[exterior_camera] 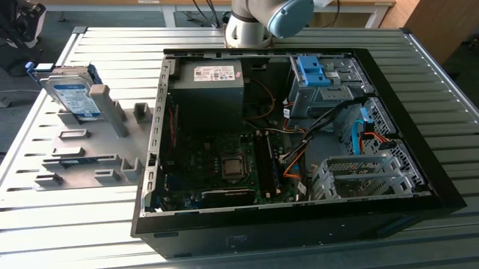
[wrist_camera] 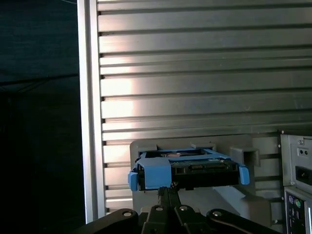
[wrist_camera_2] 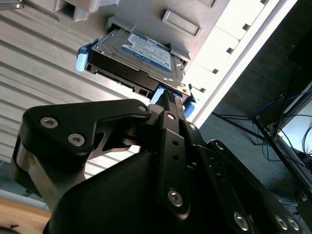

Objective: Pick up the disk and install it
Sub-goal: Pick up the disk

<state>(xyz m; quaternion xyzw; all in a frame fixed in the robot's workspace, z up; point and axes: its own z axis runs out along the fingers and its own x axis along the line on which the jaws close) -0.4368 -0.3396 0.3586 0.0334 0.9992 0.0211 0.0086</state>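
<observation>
The disk (exterior_camera: 73,96) is a silver hard drive with a white-and-blue label and blue rails. It stands tilted in a grey holder (exterior_camera: 82,162) on the slatted table, at the exterior view's left. Both wrist views look at it from close up: the disk (wrist_camera_2: 141,53) shows its label side, and the disk (wrist_camera: 187,170) shows its blue-railed edge. My gripper (wrist_camera_2: 170,100) (wrist_camera: 168,191) lines up with the disk's blue rail in both wrist views but is apart from it. Its black fingers are shut together with nothing between them.
An open black computer case (exterior_camera: 441,185) lies beside the holder, at the exterior view's right. Inside are a grey power-supply box (exterior_camera: 208,89), a blue latch piece (exterior_camera: 313,72), cables and a perforated metal drive cage (exterior_camera: 359,174). The arm's base (exterior_camera: 258,22) stands behind the case.
</observation>
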